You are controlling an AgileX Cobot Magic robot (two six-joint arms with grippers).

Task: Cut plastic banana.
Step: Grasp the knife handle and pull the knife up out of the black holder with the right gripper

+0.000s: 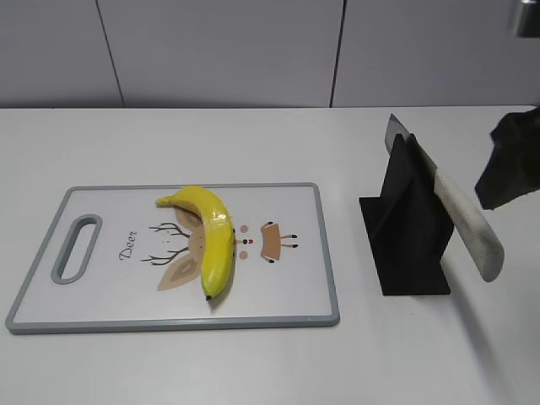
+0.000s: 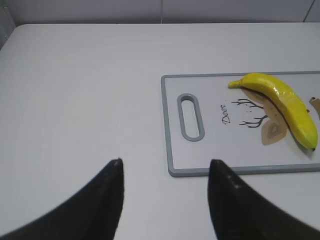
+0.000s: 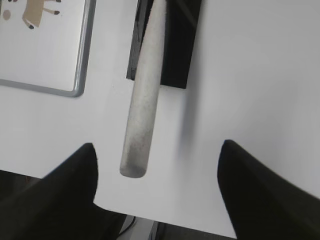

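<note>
Both end effectors matte black: left end effector (image 2: 165, 172), right end effector (image 3: 157, 152); fingers tapering to points.

L gripper (image 2: 165, 200) & R gripper (image 3: 157, 185): jaws spread wide, both empty.

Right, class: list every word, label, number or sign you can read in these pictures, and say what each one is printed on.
"Deer" – in dark script on the cutting board, between its handle slot and the deer drawing, beside the plastic banana.
Nothing else readable: the banana, the knife and its black stand show no text, label or number in any view.
</note>
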